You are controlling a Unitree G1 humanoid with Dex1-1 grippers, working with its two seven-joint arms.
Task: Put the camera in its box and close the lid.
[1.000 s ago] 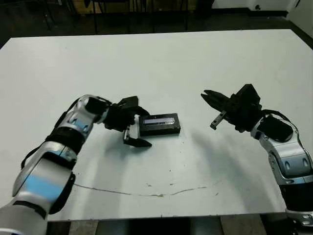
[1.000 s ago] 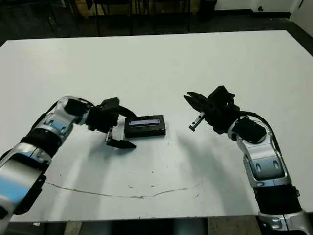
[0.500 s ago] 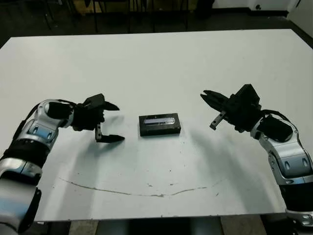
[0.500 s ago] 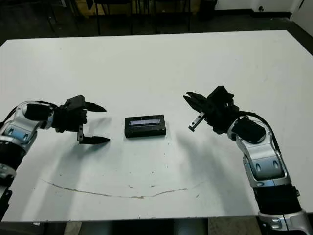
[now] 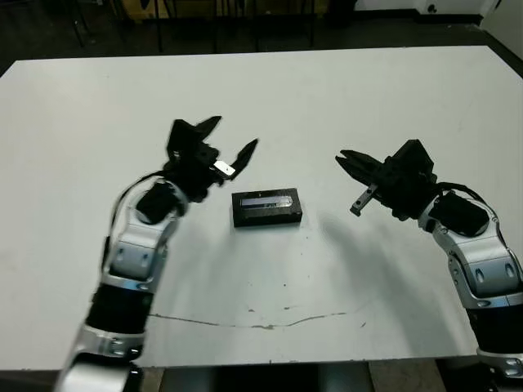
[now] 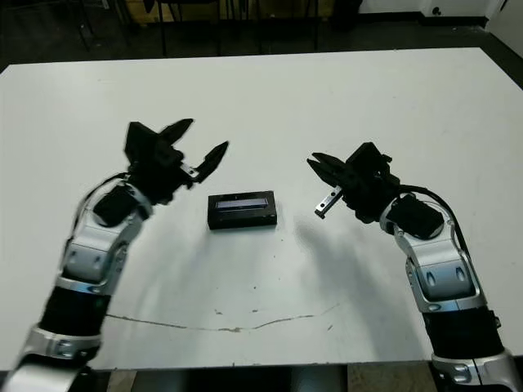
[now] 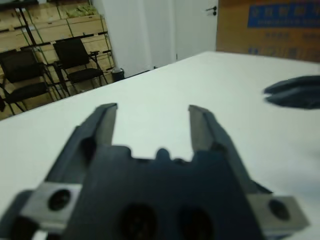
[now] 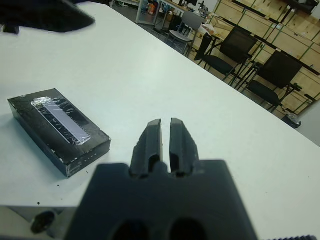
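Note:
The black lid (image 5: 265, 198) with its light-grey stripe lies flat on the box (image 5: 268, 218) in the middle of the table, so the box stands closed. The camera is hidden. My left gripper (image 5: 237, 131) is raised above the table just left of and behind the box, open with nothing between its fingers (image 7: 197, 125). Off to the right of the box, well apart from it, my right gripper (image 5: 341, 157) hovers shut and empty, pointing past the box. The right wrist view shows the lidded box (image 8: 60, 131) to the left of its closed fingers (image 8: 152, 137).
A thin dark scratch line (image 5: 261, 324) runs across the white table (image 5: 327, 98) near its front edge. Chairs and stacked boxes stand beyond the table's far edge. In the left wrist view my right gripper (image 7: 295, 92) shows as a dark blur.
My left arm pulled away from the box to the left, then swung up and back toward it, and now hangs raised and open. The right arm and the box have not moved.

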